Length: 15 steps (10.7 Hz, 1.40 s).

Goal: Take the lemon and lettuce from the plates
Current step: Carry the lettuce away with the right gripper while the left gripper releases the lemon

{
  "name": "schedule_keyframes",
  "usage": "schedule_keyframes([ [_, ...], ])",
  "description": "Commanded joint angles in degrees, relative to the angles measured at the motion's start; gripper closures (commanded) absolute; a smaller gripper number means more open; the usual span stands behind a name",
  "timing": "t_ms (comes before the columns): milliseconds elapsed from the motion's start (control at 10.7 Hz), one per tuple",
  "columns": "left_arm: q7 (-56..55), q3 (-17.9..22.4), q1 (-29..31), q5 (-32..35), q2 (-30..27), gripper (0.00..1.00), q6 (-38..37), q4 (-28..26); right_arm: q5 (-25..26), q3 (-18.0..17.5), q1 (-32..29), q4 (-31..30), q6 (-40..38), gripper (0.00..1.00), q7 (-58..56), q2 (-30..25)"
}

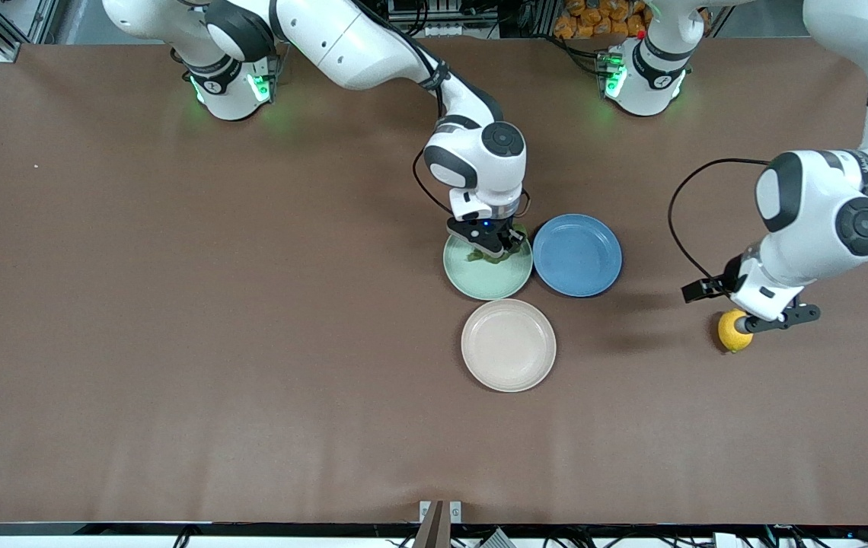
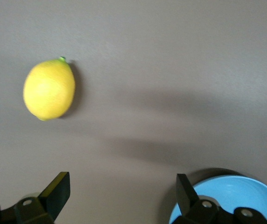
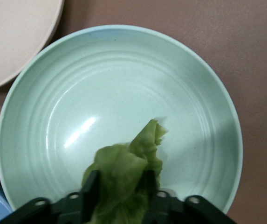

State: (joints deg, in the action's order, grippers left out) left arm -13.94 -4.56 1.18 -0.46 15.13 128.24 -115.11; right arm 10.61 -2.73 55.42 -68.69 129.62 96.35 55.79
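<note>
My right gripper (image 1: 492, 250) is over the pale mint green plate (image 1: 480, 283) and is closing on the lettuce (image 1: 486, 257), a wrinkly green leaf. In the right wrist view the lettuce (image 3: 124, 170) is between the black fingers (image 3: 90, 186) just above the mint plate (image 3: 77, 93). The lemon (image 1: 731, 332) lies on the bare table toward the left arm's end. My left gripper (image 1: 767, 323) hangs open well above the table. In the left wrist view the lemon (image 2: 49, 89) lies apart from the open left gripper (image 2: 122, 186), not between its fingers. The beige-pink plate (image 1: 508, 345) holds nothing.
A blue plate (image 1: 577, 254) with nothing on it touches the mint plate on the side toward the left arm's end; it also shows in the left wrist view (image 2: 236, 196). The beige-pink plate's rim shows in the right wrist view (image 3: 12, 32). Brown tabletop (image 1: 175, 304) lies all around.
</note>
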Motion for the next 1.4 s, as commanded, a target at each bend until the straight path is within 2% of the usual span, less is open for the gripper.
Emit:
schedule_keyframes([
  [0, -1.0, -0.9, 0.3, -1.4, -5.0, 0.00, 3.1, -6.4, 1.7, 0.3, 0.0, 1.9, -3.8, 1.00, -0.5, -0.3],
  [94, -0.9, -0.9, 0.3, -1.4, -7.2, 0.00, 3.2, -8.5, 1.3, 0.2, -0.4, 1.9, -7.5, 1.00, -3.8, -1.8],
  [281, -0.9, -1.6, 0.3, -1.3, -11.3, 0.00, 3.2, -12.1, -0.3, -1.2, -4.9, 1.9, -11.7, 1.00, -8.3, -5.6],
  [561, -1.0, -4.5, 0.3, -0.7, -12.8, 0.00, 3.8, -13.3, -4.9, -1.8, -13.5, 1.9, -17.6, 1.00, -19.6, -12.0],
  [749, -1.0, -6.2, 0.2, -0.6, -12.8, 0.00, 4.1, -12.9, -7.2, -1.5, -20.6, 1.3, -23.1, 1.00, -28.0, -16.5],
  [1029, 0.0, -7.0, 0.4, 1.6, -13.1, 0.00, 3.9, -10.5, -9.7, -1.3, -33.1, 1.1, -34.0, 1.00, -49.3, -20.0],
  [1310, 1.2, -6.9, 0.6, 1.7, -15.4, 0.00, 1.1, -7.5, -9.7, -1.1, -43.1, -0.7, -34.8, 1.00, -64.6, -19.6],
])
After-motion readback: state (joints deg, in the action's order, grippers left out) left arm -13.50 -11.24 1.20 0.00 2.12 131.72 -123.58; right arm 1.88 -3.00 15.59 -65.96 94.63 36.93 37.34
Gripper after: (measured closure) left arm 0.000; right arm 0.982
